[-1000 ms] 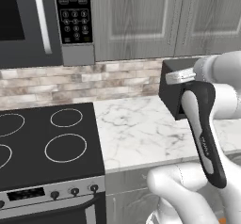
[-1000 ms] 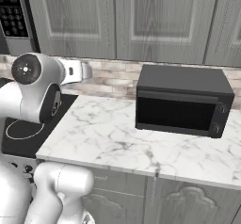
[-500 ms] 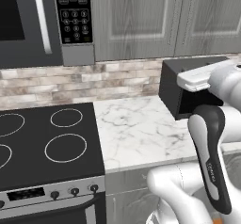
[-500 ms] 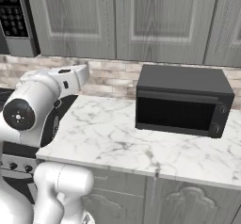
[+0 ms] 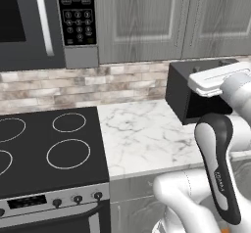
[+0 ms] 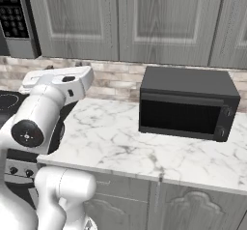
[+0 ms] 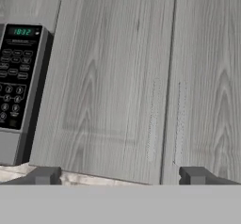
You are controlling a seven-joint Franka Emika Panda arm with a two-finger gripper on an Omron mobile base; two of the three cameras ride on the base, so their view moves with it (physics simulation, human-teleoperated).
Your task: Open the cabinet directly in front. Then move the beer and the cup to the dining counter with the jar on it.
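Kitchen wall ahead: cabinet point(image 7: 141, 77) both doors closed, seam running between two slim bar handles point(image 7: 153, 119). Hand view on left door, that seam right of centre, so judged: arm lined up for handle grab, opening not yet begun. Claw point(image 7: 117, 176) spread wide, empty, short of doors. Beer, cup presumably inside, hidden. Below: marble surface point(image 6: 120, 142), one black microwave point(image 6: 185, 103) on it. Left: one cooktop point(image 5: 49, 149), four rings; one wall microwave keypad point(image 7: 16, 72).
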